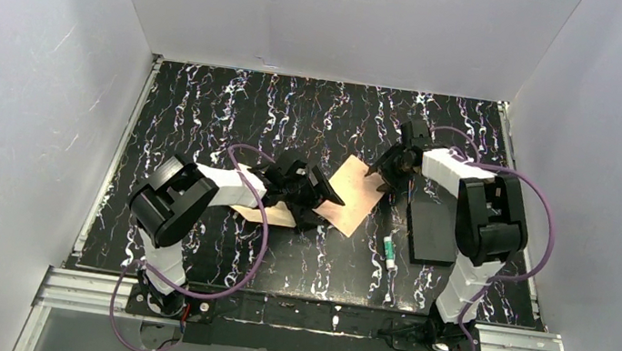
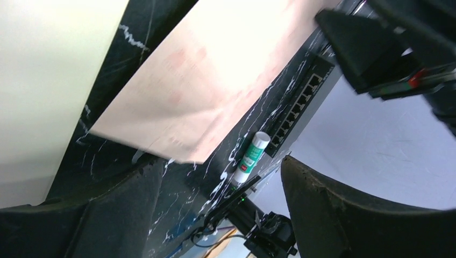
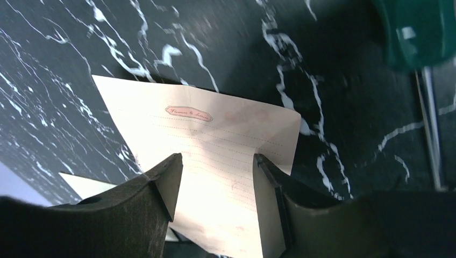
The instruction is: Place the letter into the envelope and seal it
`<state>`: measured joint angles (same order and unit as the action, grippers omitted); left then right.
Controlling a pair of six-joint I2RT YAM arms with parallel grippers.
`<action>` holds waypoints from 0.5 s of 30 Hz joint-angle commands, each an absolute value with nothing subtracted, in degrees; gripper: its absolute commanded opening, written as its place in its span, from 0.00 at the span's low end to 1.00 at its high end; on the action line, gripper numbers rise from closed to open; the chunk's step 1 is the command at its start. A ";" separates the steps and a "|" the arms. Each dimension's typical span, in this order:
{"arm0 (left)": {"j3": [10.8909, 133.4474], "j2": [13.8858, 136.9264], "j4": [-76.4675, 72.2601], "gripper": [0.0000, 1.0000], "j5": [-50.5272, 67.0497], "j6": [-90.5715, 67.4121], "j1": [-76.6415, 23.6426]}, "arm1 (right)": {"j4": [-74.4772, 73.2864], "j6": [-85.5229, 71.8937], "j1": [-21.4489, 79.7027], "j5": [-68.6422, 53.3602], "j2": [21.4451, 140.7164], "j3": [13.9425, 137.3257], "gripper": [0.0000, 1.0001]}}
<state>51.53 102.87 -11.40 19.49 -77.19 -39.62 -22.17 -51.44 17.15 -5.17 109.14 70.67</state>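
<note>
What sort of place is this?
Probably a lab robot cell: plain white walls boxing in a black marbled tabletop, an aluminium rail along its near edge, a network switch on it.

The counter is black with thin white veins, like marble. Plain white walls stand on three sides, and a metal rail borders the near edge.

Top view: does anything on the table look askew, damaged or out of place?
The letter lies skewed, diagonal to the edges of the table, with the envelope to its left. The glue stick lies on its side beside a black network switch. No tears or spills show.
</note>
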 commanded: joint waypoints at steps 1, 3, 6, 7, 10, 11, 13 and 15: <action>49.39 105.45 -15.05 0.79 12.79 -77.13 -39.99 | -29.64 -57.64 17.43 -3.99 110.06 62.92 0.60; 49.36 105.97 -16.51 0.77 12.18 -76.39 -39.99 | -30.40 -57.80 17.40 -4.19 109.75 62.44 0.61; 47.48 104.98 -19.07 0.75 11.45 -76.83 -39.70 | -30.71 -57.87 17.32 -4.67 109.36 61.87 0.61; 46.86 104.23 -19.63 0.74 11.35 -77.28 -39.46 | -30.60 -57.91 17.32 -4.95 109.32 61.73 0.61; 45.18 100.61 -19.84 0.71 11.02 -78.68 -38.47 | -30.18 -58.26 17.23 -5.89 109.11 61.08 0.61; 44.65 99.15 -19.81 0.71 10.61 -79.32 -38.23 | -29.96 -58.39 17.23 -6.18 108.95 60.78 0.61; 44.40 97.44 -20.54 0.71 10.50 -81.06 -37.62 | -29.19 -58.94 17.23 -6.95 108.49 59.96 0.61; 45.24 97.91 -22.91 0.72 12.15 -83.14 -37.21 | -27.70 -59.80 17.14 -8.50 107.94 58.78 0.61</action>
